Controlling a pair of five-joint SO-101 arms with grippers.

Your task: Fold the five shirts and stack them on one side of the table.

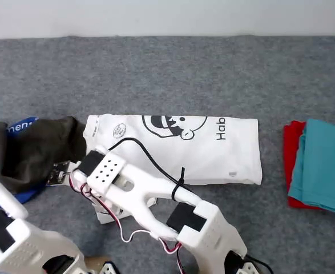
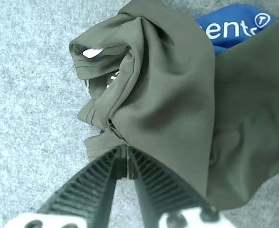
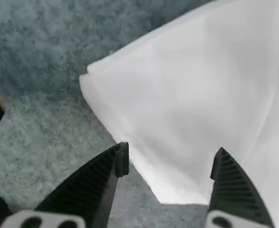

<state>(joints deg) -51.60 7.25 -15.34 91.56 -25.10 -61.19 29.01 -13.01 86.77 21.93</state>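
Note:
A white shirt (image 1: 178, 149) with a black print lies folded into a long band across the table's middle. My right arm (image 1: 107, 169) hangs over its left end. There my right gripper (image 3: 170, 164) is open, its fingers either side of the white shirt's (image 3: 196, 109) corner, just above it. At the left, a crumpled olive shirt (image 1: 39, 149) lies on top of a blue shirt (image 1: 21, 125). My left gripper (image 2: 122, 159) is shut on nothing, above the edge of the olive shirt (image 2: 172, 95), with the blue shirt (image 2: 234, 26) showing behind it.
A teal shirt (image 1: 324, 165) lies folded on a red shirt (image 1: 293, 154) at the right edge. The grey carpeted table (image 1: 167, 74) is bare toward the back. The arm bases (image 1: 213, 240) take up the near edge.

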